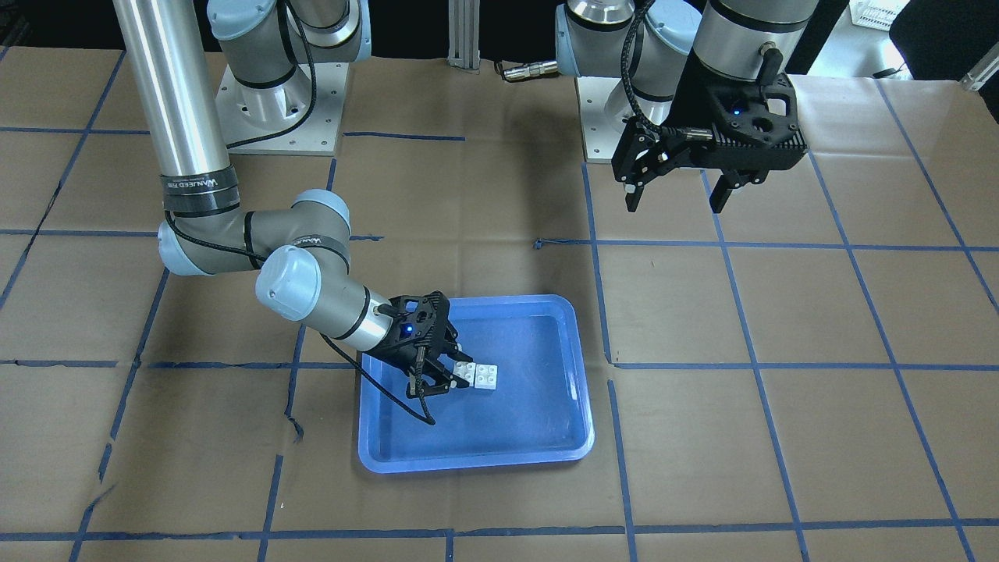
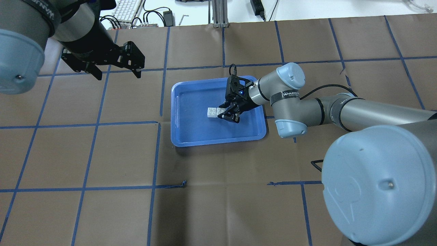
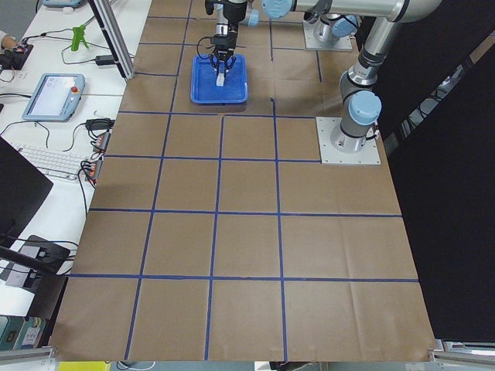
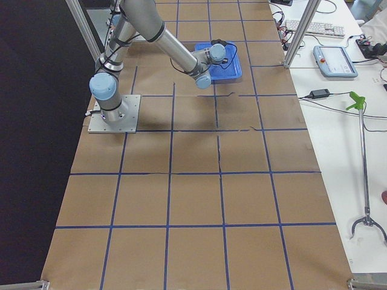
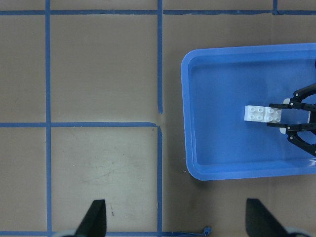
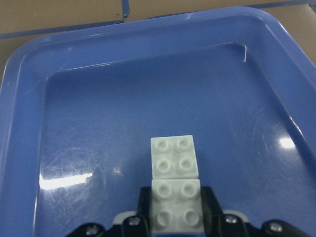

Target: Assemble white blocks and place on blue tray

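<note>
Two white blocks (image 1: 478, 375) lie studs up, joined side by side, on the floor of the blue tray (image 1: 476, 460). My right gripper (image 1: 453, 375) reaches low into the tray, its jaws closed on the sides of the nearer block. In the right wrist view the far block (image 6: 174, 155) sticks out ahead of the fingers (image 6: 210, 207). The blocks (image 2: 213, 112) sit near the tray's middle in the overhead view. My left gripper (image 1: 675, 199) hangs open and empty above the table, well away from the tray (image 2: 218, 141); its view shows the blocks (image 5: 261, 113) from above.
The table is covered in brown paper with a grid of blue tape lines (image 2: 160, 102). Both arm bases (image 1: 281, 101) stand at the robot's edge. A keyboard and cables (image 2: 128, 10) lie beyond the far edge.
</note>
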You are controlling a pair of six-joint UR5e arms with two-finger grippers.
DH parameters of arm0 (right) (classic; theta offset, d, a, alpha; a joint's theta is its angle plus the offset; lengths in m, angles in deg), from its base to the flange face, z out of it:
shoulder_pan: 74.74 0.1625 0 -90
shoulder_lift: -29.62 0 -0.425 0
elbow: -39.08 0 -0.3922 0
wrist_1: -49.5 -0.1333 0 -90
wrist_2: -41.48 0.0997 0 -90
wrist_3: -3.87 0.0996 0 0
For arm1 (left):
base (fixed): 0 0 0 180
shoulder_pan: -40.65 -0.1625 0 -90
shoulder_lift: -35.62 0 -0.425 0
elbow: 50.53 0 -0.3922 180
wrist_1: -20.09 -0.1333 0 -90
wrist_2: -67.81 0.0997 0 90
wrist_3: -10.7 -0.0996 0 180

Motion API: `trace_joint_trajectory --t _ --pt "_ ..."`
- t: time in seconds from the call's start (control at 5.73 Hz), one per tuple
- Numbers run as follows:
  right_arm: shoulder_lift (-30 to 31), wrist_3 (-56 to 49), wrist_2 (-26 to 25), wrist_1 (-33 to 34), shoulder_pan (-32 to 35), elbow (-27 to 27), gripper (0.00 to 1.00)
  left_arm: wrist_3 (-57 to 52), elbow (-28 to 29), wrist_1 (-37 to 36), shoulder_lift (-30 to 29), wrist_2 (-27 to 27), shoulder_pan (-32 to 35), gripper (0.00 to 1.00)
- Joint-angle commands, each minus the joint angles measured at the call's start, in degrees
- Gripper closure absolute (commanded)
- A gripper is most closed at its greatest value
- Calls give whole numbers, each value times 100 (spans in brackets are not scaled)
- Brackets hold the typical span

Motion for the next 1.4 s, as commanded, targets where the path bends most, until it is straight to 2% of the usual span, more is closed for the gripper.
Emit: trace_joint_trajectory --t 0.0,1.05,1.22 --pt "-39 -6 7 7 41 16 73 -2 -21 2 11 26 22 1" --pt "-66 -7 16 165 41 8 72 -2 -101 2 82 35 31 1" --pt "-66 2 25 165 41 8 63 -2 -100 2 90 44 31 1"
